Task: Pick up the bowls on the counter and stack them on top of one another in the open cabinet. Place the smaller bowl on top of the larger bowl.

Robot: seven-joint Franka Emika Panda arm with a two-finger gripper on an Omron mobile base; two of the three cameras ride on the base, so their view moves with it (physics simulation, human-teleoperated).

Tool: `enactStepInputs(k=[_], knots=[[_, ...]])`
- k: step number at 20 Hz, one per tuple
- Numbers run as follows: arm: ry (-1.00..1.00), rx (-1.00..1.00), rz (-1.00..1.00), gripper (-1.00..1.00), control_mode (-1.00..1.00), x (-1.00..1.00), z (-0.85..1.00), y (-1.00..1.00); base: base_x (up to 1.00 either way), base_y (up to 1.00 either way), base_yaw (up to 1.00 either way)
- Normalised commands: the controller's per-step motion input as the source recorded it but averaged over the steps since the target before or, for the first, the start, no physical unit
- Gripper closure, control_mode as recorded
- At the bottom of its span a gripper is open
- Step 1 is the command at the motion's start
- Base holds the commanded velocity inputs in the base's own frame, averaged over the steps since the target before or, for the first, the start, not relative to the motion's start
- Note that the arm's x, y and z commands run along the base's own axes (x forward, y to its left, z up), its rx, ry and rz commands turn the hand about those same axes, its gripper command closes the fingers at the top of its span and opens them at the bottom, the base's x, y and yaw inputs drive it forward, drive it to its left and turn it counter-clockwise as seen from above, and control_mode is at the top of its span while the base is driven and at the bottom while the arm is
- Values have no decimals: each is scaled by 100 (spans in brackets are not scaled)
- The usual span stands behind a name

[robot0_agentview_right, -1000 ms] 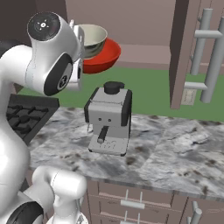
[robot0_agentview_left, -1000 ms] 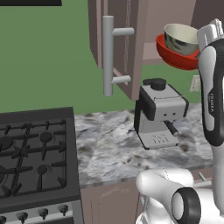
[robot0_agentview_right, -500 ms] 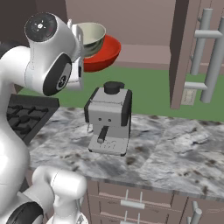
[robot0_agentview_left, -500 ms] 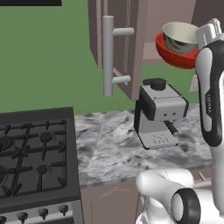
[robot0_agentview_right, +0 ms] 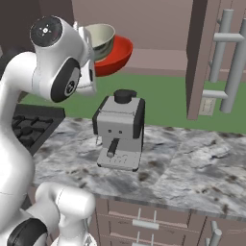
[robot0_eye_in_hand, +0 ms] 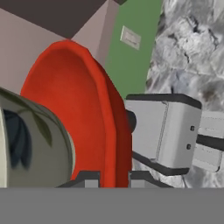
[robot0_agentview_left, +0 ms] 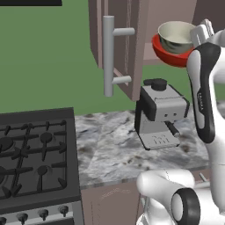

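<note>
A bright red larger bowl (robot0_agentview_left: 170, 56) cradles a smaller bowl (robot0_agentview_left: 176, 36), cream inside and grey-beige outside; the cabinet (robot0_agentview_left: 132, 41) is brownish-mauve with a pale grey bar handle (robot0_agentview_left: 109, 56); the counter (robot0_agentview_left: 110, 147) is grey-and-white marbled; a silver-and-black coffee machine (robot0_agentview_left: 159, 114); a black stove (robot0_agentview_left: 33, 154); a green wall (robot0_agentview_left: 44, 57).

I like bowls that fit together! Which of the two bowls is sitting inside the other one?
The small deep cream bowl sits inside the wide shallow red bowl, whose rim pokes out around it.
</note>
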Motion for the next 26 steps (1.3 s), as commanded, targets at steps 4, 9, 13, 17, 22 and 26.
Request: enactStepInputs(k=[4,9,13,17,22,26], knots=[[4,0,0,100,-100,39,12,-3,0,0,0],[5,0,0,100,-100,39,8,-1,0,0,0],[4,0,0,100,-100,39,2,-2,0,0,0],[3,0,0,100,-100,37,0,-2,0,0,0],[0,0,0,100,-100,41,0,-1,0,0,0],[0,4,0,100,-100,42,-2,-1,0,0,0]])
